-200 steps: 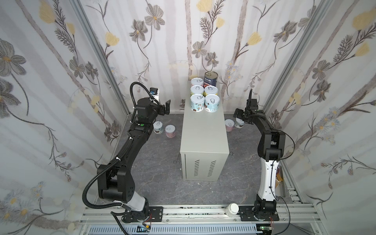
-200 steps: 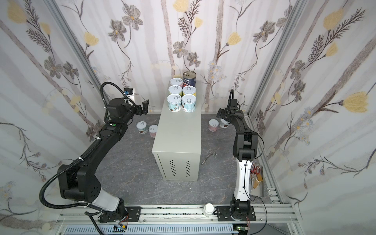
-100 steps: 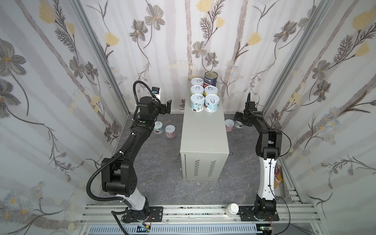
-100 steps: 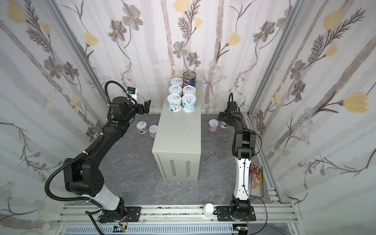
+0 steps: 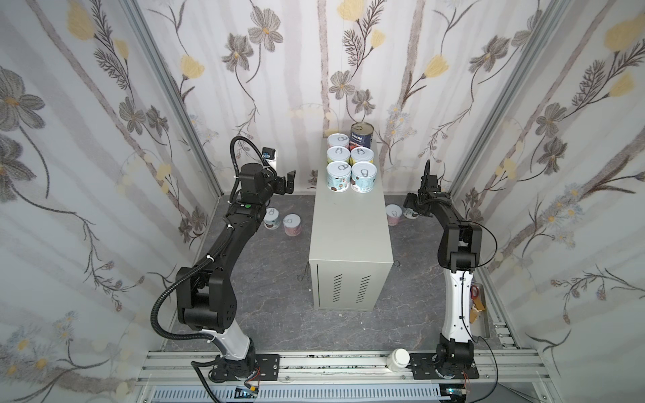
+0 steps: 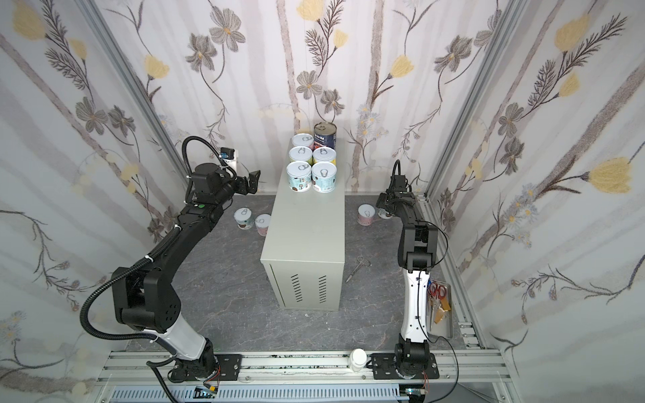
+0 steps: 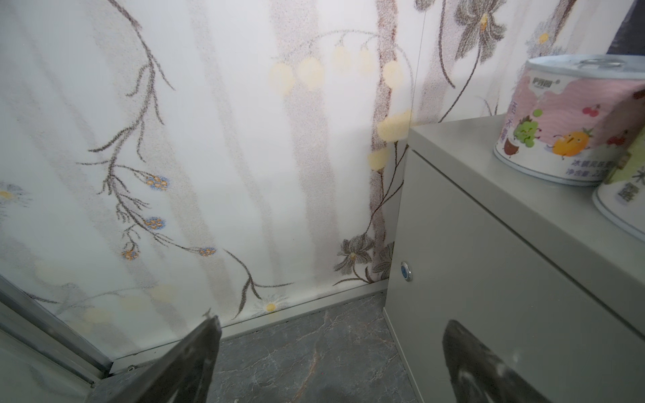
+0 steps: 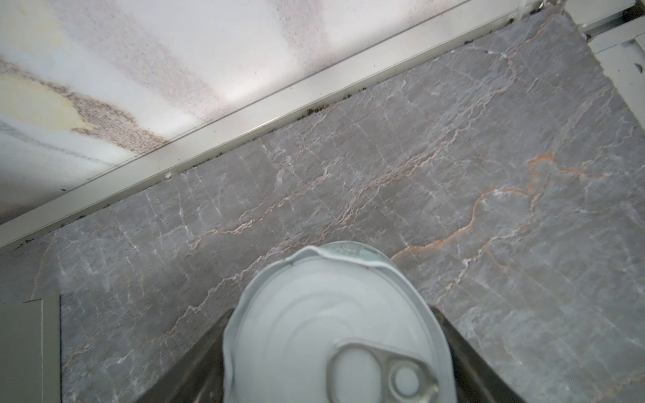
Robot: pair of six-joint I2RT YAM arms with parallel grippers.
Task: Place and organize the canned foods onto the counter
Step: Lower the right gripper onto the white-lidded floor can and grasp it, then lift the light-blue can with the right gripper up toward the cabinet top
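right pincer (image 8: 331, 312) clamps the can (image 8: 314, 352), left pincer (image 5: 289, 182) gapes empty; you lift straight, keep it level, set it on the worktop (image 5: 349, 226) by the row of cans (image 5: 350, 176)

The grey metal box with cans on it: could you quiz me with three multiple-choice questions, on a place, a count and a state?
1. Where is the tall dark-blue-and-red can?
A. on the floor
B. at the far end of the light-grey metal box's top
C. in a hand

2. How many cans stand on that top?
A. three
B. six
C. nine

3. The left hand is:
A. open and empty
B. shut on a can
C. hidden

Answers: 1 B, it stands by the back wall; 2 B, three rows of two; 3 A, its fingers are spread, nothing between them.
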